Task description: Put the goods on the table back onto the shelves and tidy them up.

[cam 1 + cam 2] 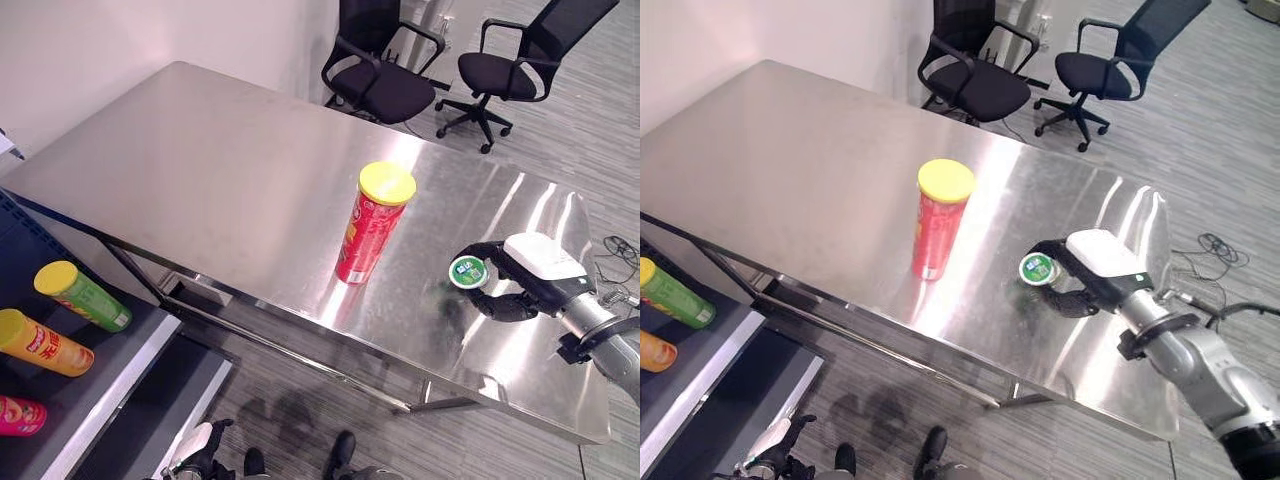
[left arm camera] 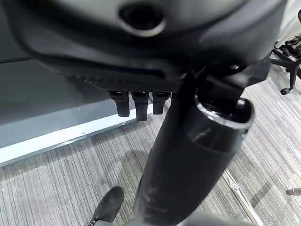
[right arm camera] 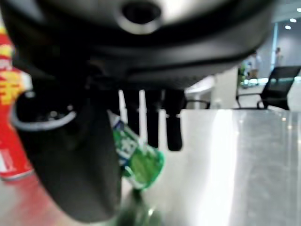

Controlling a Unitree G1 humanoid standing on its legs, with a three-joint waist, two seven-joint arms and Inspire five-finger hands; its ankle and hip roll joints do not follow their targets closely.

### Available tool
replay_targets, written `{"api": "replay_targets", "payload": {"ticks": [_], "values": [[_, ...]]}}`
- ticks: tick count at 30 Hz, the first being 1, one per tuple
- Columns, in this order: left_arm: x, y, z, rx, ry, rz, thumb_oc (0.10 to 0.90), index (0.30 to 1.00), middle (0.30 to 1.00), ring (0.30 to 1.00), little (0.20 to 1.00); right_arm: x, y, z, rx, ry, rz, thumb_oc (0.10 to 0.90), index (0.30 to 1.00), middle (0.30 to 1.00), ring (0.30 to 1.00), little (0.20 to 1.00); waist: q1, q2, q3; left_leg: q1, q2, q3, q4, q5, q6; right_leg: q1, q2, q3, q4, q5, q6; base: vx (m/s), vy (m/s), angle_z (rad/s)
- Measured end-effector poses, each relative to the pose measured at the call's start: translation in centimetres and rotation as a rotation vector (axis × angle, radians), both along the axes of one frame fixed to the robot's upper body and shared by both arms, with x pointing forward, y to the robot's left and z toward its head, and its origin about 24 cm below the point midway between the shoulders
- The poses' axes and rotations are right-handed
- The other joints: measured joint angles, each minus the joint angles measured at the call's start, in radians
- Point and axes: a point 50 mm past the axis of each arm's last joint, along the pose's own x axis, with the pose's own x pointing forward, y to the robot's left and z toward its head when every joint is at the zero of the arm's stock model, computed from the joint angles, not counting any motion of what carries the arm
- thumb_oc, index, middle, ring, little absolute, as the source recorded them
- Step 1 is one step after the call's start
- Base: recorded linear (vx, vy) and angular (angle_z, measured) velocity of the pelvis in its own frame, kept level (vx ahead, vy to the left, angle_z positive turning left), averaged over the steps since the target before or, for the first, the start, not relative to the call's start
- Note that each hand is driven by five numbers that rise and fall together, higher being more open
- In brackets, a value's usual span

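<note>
The right hand (image 1: pixel 530 272) is on the steel counter (image 1: pixel 200 170), near its right end and toward the front edge, with the fingers (image 3: pixel 160 122) and thumb curled round a small green tub (image 1: pixel 468 271). The tub's round lid faces up between them, and in the right wrist view it sits tilted, its lower edge just off the steel or barely touching; I cannot tell which.

Left of the hand, well apart from it, a red can (image 1: pixel 370 228) with a yellow lid stands upright near the middle of the counter's front half, leaning slightly in view.

Off the counter's left end, the dark shelf (image 1: pixel 120 360) carries three cans standing upright: a green can (image 1: pixel 82 296) with a yellow lid furthest back, an orange can (image 1: pixel 42 343) in front of it, and a pink can (image 1: pixel 20 415) at the near edge, partly cut off.

The left hand (image 2: pixel 136 101) hangs low over the grey floor (image 2: pixel 56 188) by the shelf's pale front edge, fingers (image 2: pixel 123 102) pointing down, relaxed and holding nothing.

Two black chairs (image 1: pixel 385 70) stand beyond the counter's far edge.
</note>
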Motion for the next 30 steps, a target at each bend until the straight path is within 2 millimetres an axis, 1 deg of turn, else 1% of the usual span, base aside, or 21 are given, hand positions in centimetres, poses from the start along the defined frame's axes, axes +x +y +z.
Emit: {"api": "replay_targets", "payload": {"ticks": [2,4,5,6,8,9,10,12,13,14,17,20,25,28,29,30], "values": [[0.0,0.0,0.0,0.002,0.001,0.0,0.8,0.9,0.9,0.9,0.9,-0.1,-0.3,-1.2,0.06,0.001,-0.049,0.4,0.3,0.3,0.3,0.3,0.0,-0.001,-0.001,0.005,0.0,0.004,0.0,-0.004,0.006,0.004,0.0,0.003,0.001,0.0,0.0,0.0,0.003,-0.02],[-0.2,0.0,-0.1,0.002,0.006,0.003,0.8,0.9,0.9,0.9,0.9,-0.1,-0.2,-1.6,0.084,-0.004,-0.06,0.4,0.3,0.3,0.3,0.3,0.001,0.0,-0.002,0.005,0.0,0.006,0.001,-0.006,0.01,0.004,0.0,0.006,0.002,0.0,-0.001,0.0,0.004,-0.02],[-0.1,-0.1,-0.1,0.001,0.005,0.005,0.8,0.9,0.9,0.9,0.9,-0.6,-0.4,-2.5,0.083,0.029,-0.073,0.4,0.3,0.3,0.3,0.3,0.002,0.001,-0.004,0.007,0.0,0.006,0.002,-0.006,0.01,0.004,0.0,0.006,0.002,0.001,-0.001,0.0,0.0,0.0],[-0.2,0.0,-0.1,0.001,0.004,0.011,0.8,0.9,0.9,0.9,0.9,-1.3,-0.4,-4.0,0.122,0.052,-0.102,0.4,0.3,0.3,0.3,0.3,0.006,0.002,-0.006,0.006,-0.001,0.006,0.001,-0.005,0.007,0.003,0.0,0.007,0.001,0.001,-0.002,0.0,0.0,0.0],[-0.3,-0.2,-0.2,-0.003,0.008,0.014,0.8,0.9,0.9,0.9,0.9,-1.8,-0.7,-4.7,0.18,0.03,-0.16,0.4,0.3,0.3,0.3,0.3,0.002,0.009,-0.016,0.01,-0.003,0.009,0.001,-0.005,0.007,0.005,-0.001,0.01,0.001,0.002,-0.003,0.01,0.014,-0.02],[-0.2,-0.5,-0.2,-0.006,-0.003,0.018,0.8,0.9,0.9,0.9,0.9,-2.9,-0.9,-5.2,0.279,-0.017,-0.235,0.4,0.3,0.3,0.3,0.3,0.006,0.019,-0.022,0.012,-0.004,0.009,-0.001,-0.005,0.008,0.006,-0.002,0.01,0.001,0.002,-0.003,0.01,0.028,-0.03],[-0.3,-0.7,-0.3,-0.01,-0.004,0.021,0.8,0.9,0.9,0.9,0.9,-3.2,-0.9,-5.5,0.314,-0.027,-0.264,0.4,0.3,0.3,0.3,0.3,0.003,0.025,-0.025,0.015,-0.005,0.012,-0.002,-0.005,0.008,0.007,-0.002,0.012,0.0,0.002,-0.003,0.01,0.022,-0.07],[-0.2,-1.2,-0.4,-0.023,-0.008,0.023,0.8,0.9,0.9,0.9,0.9,-4.1,-0.8,-5.7,0.369,-0.046,-0.299,0.4,0.3,0.3,0.3,0.3,0.001,0.041,-0.034,0.023,-0.006,0.018,-0.005,-0.005,0.008,0.011,-0.001,0.019,-0.001,0.005,-0.007,0.0,0.035,-0.1],[-0.1,-1.7,-0.5,-0.036,-0.011,0.021,0.8,0.9,0.9,0.9,0.9,-4.3,-0.6,-5.7,0.425,-0.076,-0.313,0.4,0.3,0.3,0.3,0.3,-0.003,0.052,-0.041,0.026,-0.005,0.023,-0.007,-0.005,0.008,0.019,0.0,0.021,-0.002,0.004,-0.006,-0.01,0.039,-0.06],[0.0,-1.9,-0.5,-0.042,-0.015,0.02,0.8,0.9,0.9,0.9,0.9,-4.3,-0.6,-5.9,0.445,-0.082,-0.324,0.4,0.3,0.3,0.3,0.3,-0.004,0.055,-0.049,0.028,-0.005,0.025,-0.01,-0.007,0.012,0.019,0.0,0.022,-0.003,0.004,-0.006,-0.01,0.037,-0.05],[0.1,-2.0,-0.5,-0.044,-0.016,0.019,0.8,0.9,0.9,0.9,0.9,-4.4,-0.4,-6.3,0.462,-0.076,-0.335,0.4,0.3,0.3,0.3,0.3,-0.003,0.05,-0.067,0.022,-0.004,0.028,-0.011,-0.008,0.013,0.007,0.0,0.025,0.003,0.004,-0.006,0.0,0.018,-0.03],[-0.2,-2.0,-0.6,-0.044,-0.007,0.018,0.8,0.9,0.9,0.9,0.9,-4.6,-0.5,-6.8,0.466,-0.064,-0.353,0.4,0.3,0.3,0.3,0.3,-0.002,0.043,-0.07,0.023,-0.005,0.03,-0.011,-0.007,0.012,0.004,0.0,0.028,0.003,0.005,-0.006,0.0,0.034,-0.04],[-0.3,-2.0,-0.6,-0.037,-0.002,0.007,0.8,0.9,0.9,0.9,0.9,-4.8,-0.5,-7.0,0.492,-0.096,-0.387,0.4,0.3,0.3,0.3,0.3,-0.003,0.041,-0.072,0.025,-0.007,0.042,-0.012,-0.007,0.013,0.001,0.001,0.042,0.002,0.008,-0.006,-0.01,0.035,-0.07],[-0.1,-2.2,-0.6,-0.038,-0.004,-0.003,0.8,0.9,0.9,0.9,0.9,-4.9,0.2,-7.5,0.611,-0.15,-0.425,0.4,0.3,0.3,0.3,0.3,-0.003,0.042,-0.077,0.029,-0.009,0.044,-0.014,-0.005,0.009,0.002,0.001,0.045,-0.001,0.008,-0.006,-0.01,0.058,-0.04],[-0.3,-2.3,-0.7,-0.042,-0.001,-0.005,0.8,0.9,0.9,0.9,0.9,-4.8,0.6,-7.3,0.691,-0.195,-0.438,0.4,0.3,0.3,0.3,0.3,-0.003,0.045,-0.079,0.037,-0.011,0.046,-0.015,-0.004,0.008,0.003,0.0,0.047,-0.002,0.011,-0.01,-0.02,0.138,-0.01],[-0.2,-2.6,-0.7,-0.048,-0.001,-0.007,0.8,0.9,0.9,0.9,0.9,-4.7,1.1,-6.3,0.76,-0.26,-0.426,0.4,0.3,0.3,0.3,0.3,-0.002,0.055,-0.085,0.037,-0.015,0.046,-0.016,-0.005,0.009,0.004,-0.003,0.047,-0.003,0.011,-0.011,-0.03,0.154,-0.05]]}}
